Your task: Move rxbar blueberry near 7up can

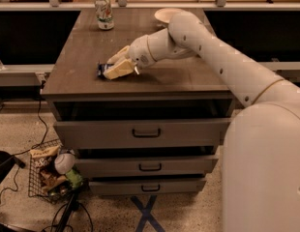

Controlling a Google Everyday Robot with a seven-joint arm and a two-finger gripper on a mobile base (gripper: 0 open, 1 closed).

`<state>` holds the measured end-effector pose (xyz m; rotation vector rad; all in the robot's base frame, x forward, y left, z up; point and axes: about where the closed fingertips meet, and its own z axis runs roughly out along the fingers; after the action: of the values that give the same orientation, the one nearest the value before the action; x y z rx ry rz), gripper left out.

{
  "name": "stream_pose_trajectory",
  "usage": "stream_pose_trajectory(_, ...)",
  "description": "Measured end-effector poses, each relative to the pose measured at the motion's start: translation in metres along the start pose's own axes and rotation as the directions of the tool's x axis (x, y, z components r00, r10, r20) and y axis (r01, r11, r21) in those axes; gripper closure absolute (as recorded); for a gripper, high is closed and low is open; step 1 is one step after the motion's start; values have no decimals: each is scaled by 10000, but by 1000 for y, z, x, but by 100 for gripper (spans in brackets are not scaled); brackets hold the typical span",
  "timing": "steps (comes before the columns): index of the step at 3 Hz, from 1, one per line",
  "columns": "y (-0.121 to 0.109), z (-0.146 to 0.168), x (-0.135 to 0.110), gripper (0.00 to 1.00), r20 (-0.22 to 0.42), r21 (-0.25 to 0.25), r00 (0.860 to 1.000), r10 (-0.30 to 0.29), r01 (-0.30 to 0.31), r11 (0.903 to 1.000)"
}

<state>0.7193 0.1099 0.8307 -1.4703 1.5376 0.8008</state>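
The rxbar blueberry point(101, 70), a flat dark blue wrapper, lies on the brown table top point(179, 81) near its front left. Only its left end shows past the gripper. My gripper point(117, 66) is down at the table on the bar, with its cream fingers point(119, 71) closed around it. The 7up can point(104, 12), silvery-white and green, stands upright at the back left of the table, well behind the bar and apart from it.
A white bowl point(165, 14) sits at the back of the table, behind my arm. The table has three closed drawers point(146, 132). A wire basket point(51, 173) of items and cables lie on the floor at the lower left.
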Motion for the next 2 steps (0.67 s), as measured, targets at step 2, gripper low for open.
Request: stream_pose_trajectory(2,0,0,0,100,-1,2,10000,-3,3,10000)
